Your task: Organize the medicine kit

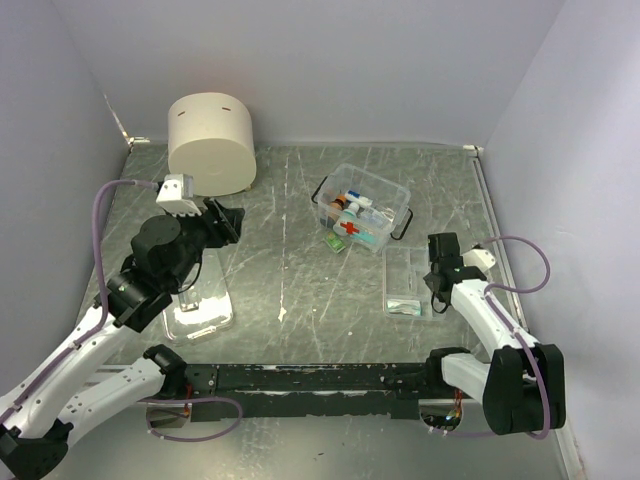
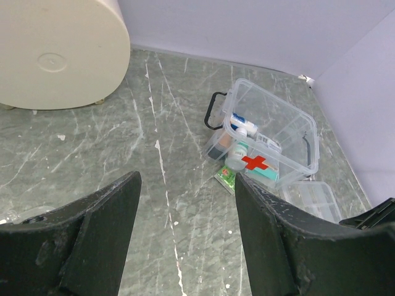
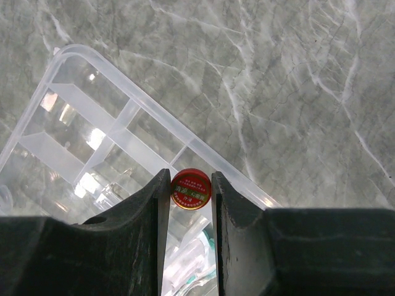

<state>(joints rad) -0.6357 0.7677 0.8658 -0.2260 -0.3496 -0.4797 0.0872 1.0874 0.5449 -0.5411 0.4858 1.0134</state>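
The medicine kit (image 1: 362,208) (image 2: 271,132), a clear box with a red cross and black handles, stands open at the table's middle back with bottles and packets inside. A green sachet (image 2: 226,179) lies against its near side. A clear divided tray (image 1: 408,280) (image 3: 92,129) lies right of centre. My right gripper (image 1: 437,280) (image 3: 191,185) hangs over that tray's edge, shut on a small round red tin (image 3: 191,189). My left gripper (image 1: 226,221) (image 2: 187,185) is open with only bare table between its fingers, left of the kit.
A large cream cylinder (image 1: 210,145) (image 2: 55,49) stands at the back left. A clear lid (image 1: 200,305) lies under the left arm. Pale walls close in the table on three sides.
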